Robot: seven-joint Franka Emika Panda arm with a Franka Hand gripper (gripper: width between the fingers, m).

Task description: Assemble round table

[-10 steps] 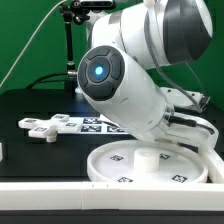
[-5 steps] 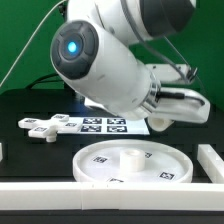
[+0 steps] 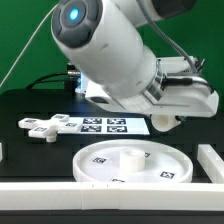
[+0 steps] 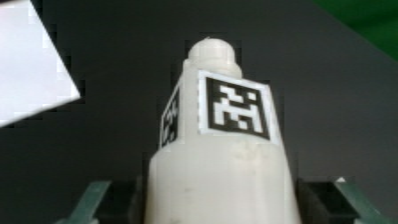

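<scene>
Showing white cylinder leg, rounded tip, black-and-white tag, between fingers.

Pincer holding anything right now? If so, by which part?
The pincer holds the cylinder leg by the end nearest the wrist camera; its tagged far end sticks out free.

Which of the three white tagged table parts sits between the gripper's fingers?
The short thick white cylinder leg, in the wrist view. The large rimmed round disc and the cross-shaped base piece both lie on the black table.
</scene>
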